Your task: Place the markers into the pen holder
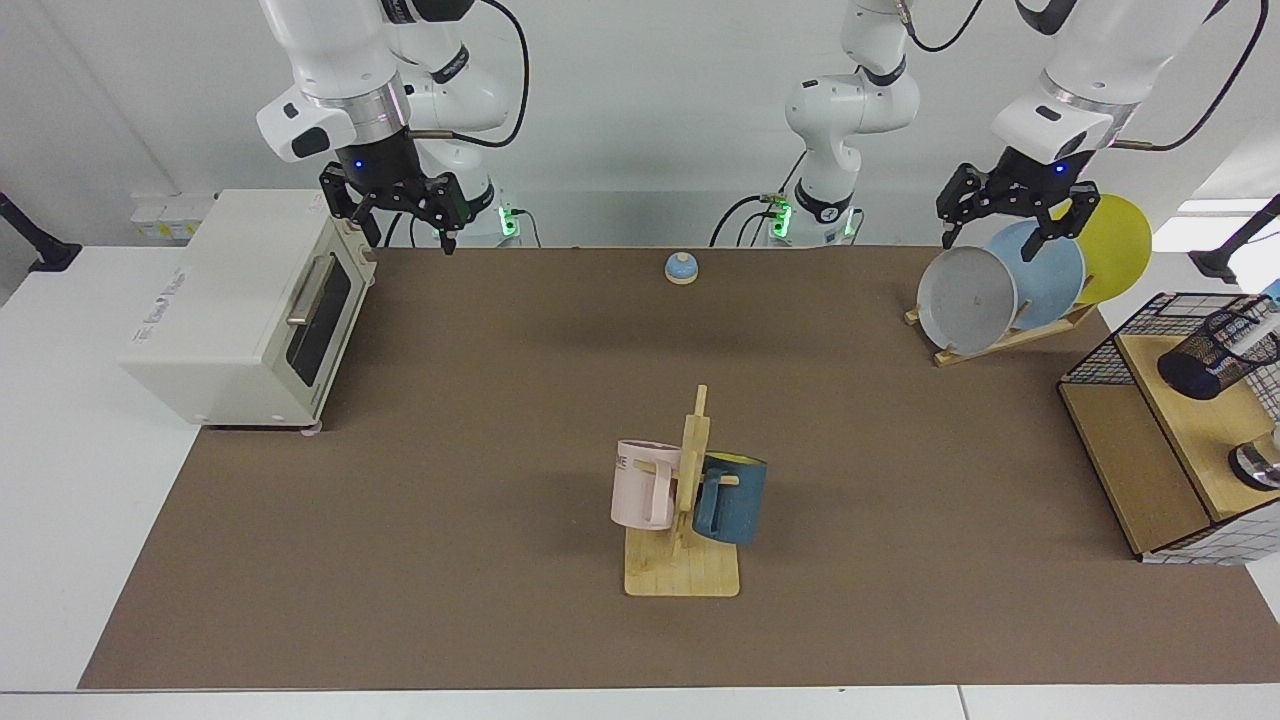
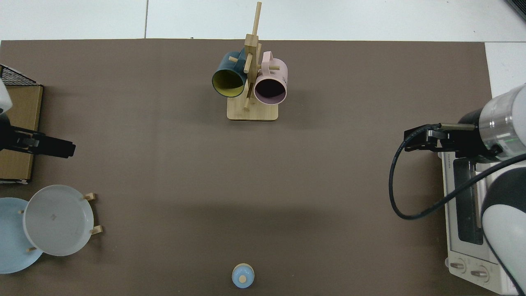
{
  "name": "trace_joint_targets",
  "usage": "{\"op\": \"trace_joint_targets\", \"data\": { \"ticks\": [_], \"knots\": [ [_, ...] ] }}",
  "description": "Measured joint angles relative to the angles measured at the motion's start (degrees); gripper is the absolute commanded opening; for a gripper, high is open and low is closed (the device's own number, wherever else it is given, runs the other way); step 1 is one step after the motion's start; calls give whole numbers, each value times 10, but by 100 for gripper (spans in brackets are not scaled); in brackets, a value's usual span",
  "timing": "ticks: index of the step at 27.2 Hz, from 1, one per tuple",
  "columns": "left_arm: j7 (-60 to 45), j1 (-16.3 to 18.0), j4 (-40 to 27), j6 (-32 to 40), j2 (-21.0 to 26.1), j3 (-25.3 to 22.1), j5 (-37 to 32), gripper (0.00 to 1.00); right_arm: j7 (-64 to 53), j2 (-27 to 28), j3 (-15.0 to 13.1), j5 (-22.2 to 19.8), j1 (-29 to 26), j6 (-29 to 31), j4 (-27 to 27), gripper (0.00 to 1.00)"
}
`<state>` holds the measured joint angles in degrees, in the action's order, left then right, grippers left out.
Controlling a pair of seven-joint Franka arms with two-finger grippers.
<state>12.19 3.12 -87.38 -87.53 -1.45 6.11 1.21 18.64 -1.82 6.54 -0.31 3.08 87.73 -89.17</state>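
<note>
Hanging above the plate rack [image 1: 1000, 340], the left hand [image 1: 998, 232] has its fingers spread apart and holds nothing; its fingertips sit in front of the grey plate [image 1: 966, 298], the blue plate [image 1: 1045, 268] and the yellow plate [image 1: 1115, 245] that lean in a row on the rack. In the top view the left hand [image 2: 49, 149] shows as a dark block at the edge, beside the wooden shelf [image 2: 18, 131]. Well apart from it, the pen holder [image 1: 1215, 352] stands tilted on the wooden shelf [image 1: 1180, 430] inside the wire basket [image 1: 1110, 350], with the marker [image 1: 1258, 328] poking out of its mouth. The right hand [image 1: 400, 222] waits, open and empty, over the toaster oven [image 1: 240, 305]. Mid-bench, a pink mug [image 1: 640, 485] and a dark blue mug [image 1: 730, 498] hang on a wooden mug tree [image 1: 690, 520]. A small blue bell [image 1: 681, 267] sits at the far edge of the bench [image 1: 480, 420].
</note>
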Motion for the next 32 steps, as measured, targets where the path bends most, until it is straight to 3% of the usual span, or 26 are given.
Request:
{"op": "trace_joint_targets", "data": {
  "ticks": [32],
  "knots": [
    [-39,-3,1,5,3,8,7,99,0,0,0,0,0,0,0,100]
  ]
}}
